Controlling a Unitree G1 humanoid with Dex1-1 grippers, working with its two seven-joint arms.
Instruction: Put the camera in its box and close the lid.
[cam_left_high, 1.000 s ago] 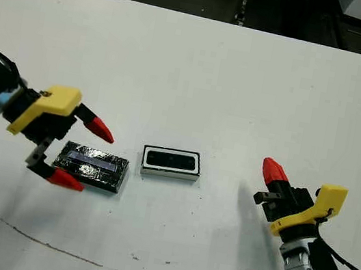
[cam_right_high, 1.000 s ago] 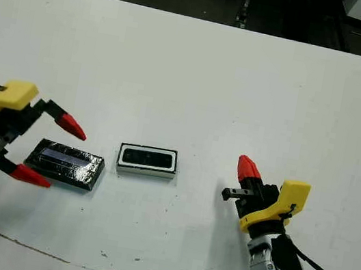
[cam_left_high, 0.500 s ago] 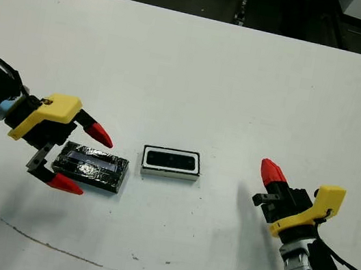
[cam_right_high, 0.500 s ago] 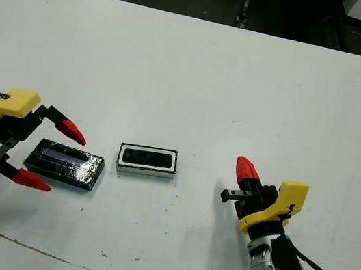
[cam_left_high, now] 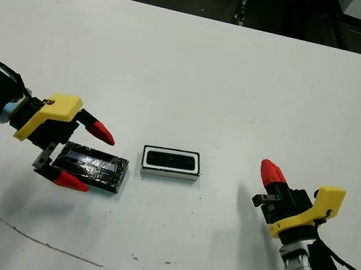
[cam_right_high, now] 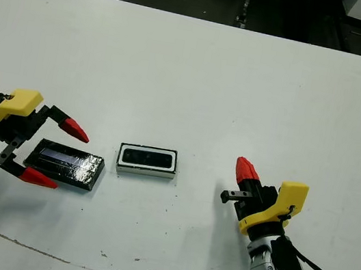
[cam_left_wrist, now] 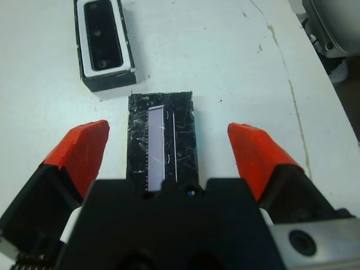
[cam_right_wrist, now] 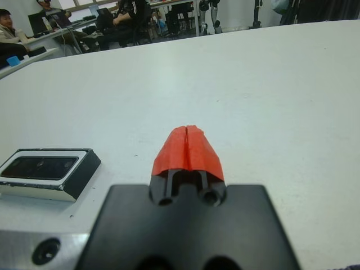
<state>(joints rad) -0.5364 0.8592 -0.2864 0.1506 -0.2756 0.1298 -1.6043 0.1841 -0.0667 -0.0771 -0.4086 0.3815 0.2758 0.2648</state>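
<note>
The box (cam_left_high: 171,163) is shown just below the centre of the head-camera frame, resting on the white table (cam_left_high: 198,69). Its white rim is seen to enclose the camera (cam_left_high: 171,160), a slim dark bar lying flat inside; the box is uncovered. The lid (cam_left_high: 91,166), a black slab with a reflective top, is laid flat on the table just left of the box, a narrow strip of table being visible between them.

The left gripper (cam_left_high: 84,156) is reached in from the left edge of the frame, its yellow body angled toward the lid. Its two red-tipped fingers (cam_left_wrist: 83,151) are spread wide, one to each side of the lid's left end; in the left wrist view, neither tip is seen to touch the slab, and nothing is gripped.

The right gripper (cam_left_high: 270,173) is raised at the lower right of the frame, well apart from the box. Its red tips are pressed together in the right wrist view, with nothing held between them.
</note>
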